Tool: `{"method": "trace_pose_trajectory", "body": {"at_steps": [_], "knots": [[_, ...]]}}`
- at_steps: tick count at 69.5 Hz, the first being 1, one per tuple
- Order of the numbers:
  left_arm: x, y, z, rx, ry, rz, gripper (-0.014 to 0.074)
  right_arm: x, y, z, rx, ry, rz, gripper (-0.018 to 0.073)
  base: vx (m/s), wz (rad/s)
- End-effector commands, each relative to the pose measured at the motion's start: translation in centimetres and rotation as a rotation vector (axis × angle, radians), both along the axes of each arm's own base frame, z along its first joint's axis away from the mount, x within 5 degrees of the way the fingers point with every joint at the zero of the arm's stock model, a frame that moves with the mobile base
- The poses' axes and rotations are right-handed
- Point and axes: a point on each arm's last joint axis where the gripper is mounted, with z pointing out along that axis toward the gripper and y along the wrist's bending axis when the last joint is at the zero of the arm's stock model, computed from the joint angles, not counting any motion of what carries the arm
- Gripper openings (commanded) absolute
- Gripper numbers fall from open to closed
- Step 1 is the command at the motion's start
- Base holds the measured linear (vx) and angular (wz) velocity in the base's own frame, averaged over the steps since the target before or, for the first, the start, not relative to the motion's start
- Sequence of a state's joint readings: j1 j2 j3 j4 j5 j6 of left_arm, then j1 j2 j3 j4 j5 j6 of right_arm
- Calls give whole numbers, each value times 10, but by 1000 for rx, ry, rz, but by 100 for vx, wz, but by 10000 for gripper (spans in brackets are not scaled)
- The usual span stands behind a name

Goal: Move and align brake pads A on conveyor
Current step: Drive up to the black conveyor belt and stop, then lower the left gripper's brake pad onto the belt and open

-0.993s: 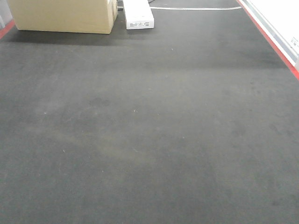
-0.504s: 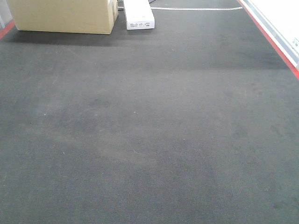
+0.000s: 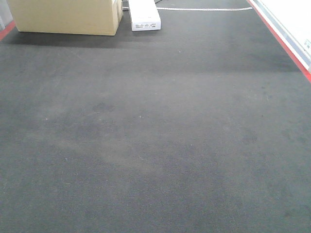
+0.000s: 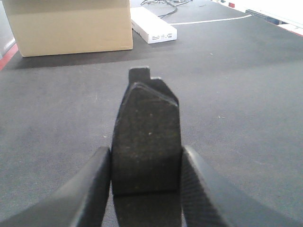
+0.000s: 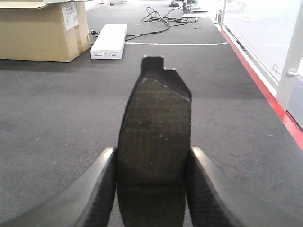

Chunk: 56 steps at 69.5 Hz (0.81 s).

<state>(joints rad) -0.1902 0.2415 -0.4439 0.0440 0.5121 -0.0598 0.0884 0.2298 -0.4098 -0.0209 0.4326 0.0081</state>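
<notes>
Each wrist view shows only that gripper's two black fingers, closed and empty. In the left wrist view the fingers point away from the camera, and my left gripper point(image 4: 146, 182) is shut on nothing. In the right wrist view the fingers point the same way, my right gripper point(image 5: 152, 182) shut on nothing. Both empty grippers hang above the dark, carpet-like conveyor point(image 3: 160, 145). The front view shows only bare belt, with no gripper and no pad.
A cardboard box point(image 3: 65, 16) and a flat white box point(image 3: 144, 14) stand at the far left end of the belt. A red strip point(image 3: 286, 46) runs along the right edge, with a white wall beyond. Cables point(image 5: 163, 21) lie past the white box.
</notes>
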Motion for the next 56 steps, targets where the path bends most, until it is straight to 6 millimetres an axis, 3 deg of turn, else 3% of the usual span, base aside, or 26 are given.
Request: {"method": "trace_pose_trajectory", "body": {"at_steps": [1,12,19,29,36,56], "knots": [[1,-1,19,-27,-127,-7,-6,0,0,19,4,-120,-4,-10,0,0],[4,-2,17,-77,-83,-6,-6,0,0,19,4,-120,-4,-10,0,0],[20,-5,25,-65,-16,-3,-3,0,0,19,4,-120,-4,-10,0,0],[67,-14,39,-97,175,27,4,0,0,19,4,-120,-4,-10,0,0],[105,-22,35,-94,309,45,4,0,0,19,4,-120,-4,-10,0,0],[195,-37,-19,6,629,75,24,0,0,19,4,-120,-4,-10,0,0]]}}
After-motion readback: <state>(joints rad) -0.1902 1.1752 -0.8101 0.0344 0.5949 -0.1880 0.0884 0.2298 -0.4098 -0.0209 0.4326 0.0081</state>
